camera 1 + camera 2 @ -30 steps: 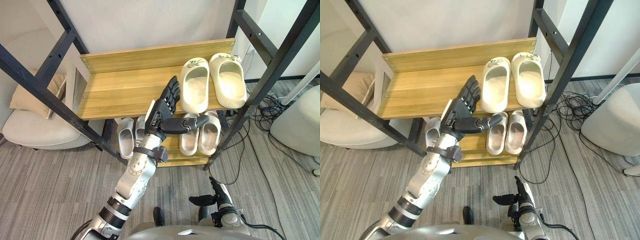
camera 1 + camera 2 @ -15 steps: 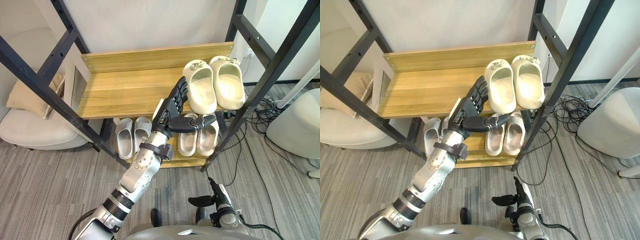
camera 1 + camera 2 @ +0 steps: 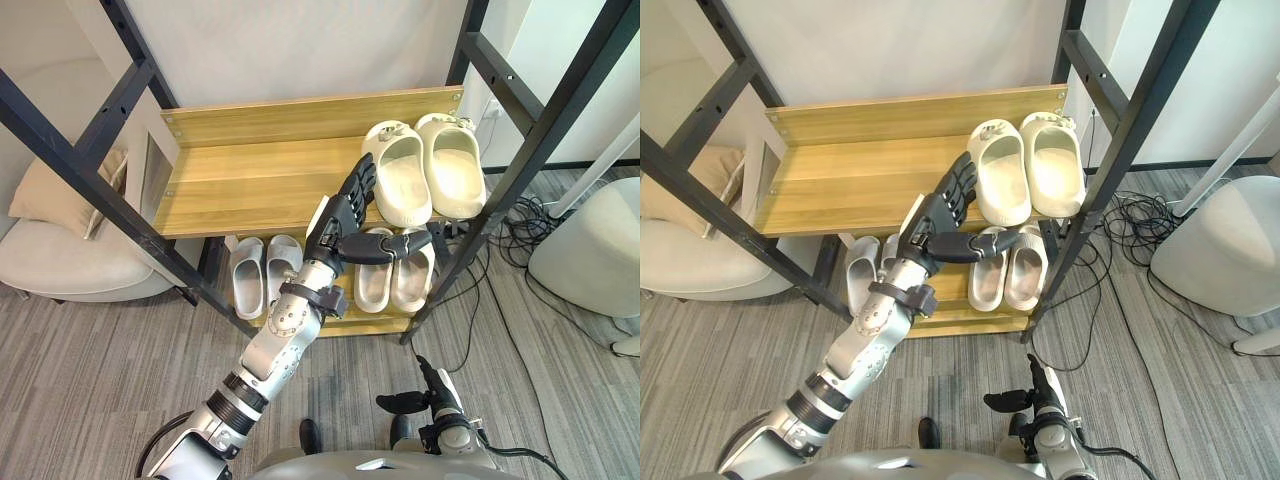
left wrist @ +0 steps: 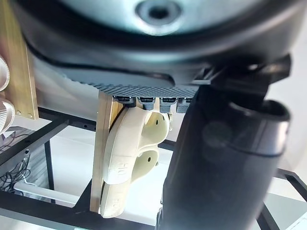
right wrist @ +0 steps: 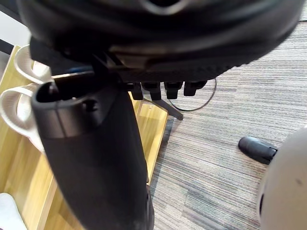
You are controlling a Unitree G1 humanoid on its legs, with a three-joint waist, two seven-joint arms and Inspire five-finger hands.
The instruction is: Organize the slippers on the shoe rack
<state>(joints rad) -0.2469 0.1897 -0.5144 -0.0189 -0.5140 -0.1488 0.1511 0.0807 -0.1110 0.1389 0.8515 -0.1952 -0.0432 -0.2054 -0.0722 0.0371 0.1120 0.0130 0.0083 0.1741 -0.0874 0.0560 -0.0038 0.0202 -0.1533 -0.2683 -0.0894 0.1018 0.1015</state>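
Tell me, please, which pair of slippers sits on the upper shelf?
The cream pair, at its right end; the grey pair and beige pair sit below.

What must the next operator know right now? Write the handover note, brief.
Left robot hand: open, fingers straight, raised at the upper shelf, fingertips by the side of the left cream slipper; contact looks likely, not certain.
Right robot hand: open, idle low near the floor.
Things: left cream slipper and right cream slipper side by side at the upper shelf's right end; pale grey pair and beige pair on the lower shelf.
Done: all three pairs are shelved.
Left: probably a last nudge to square the cream slippers, then withdraw the left arm.
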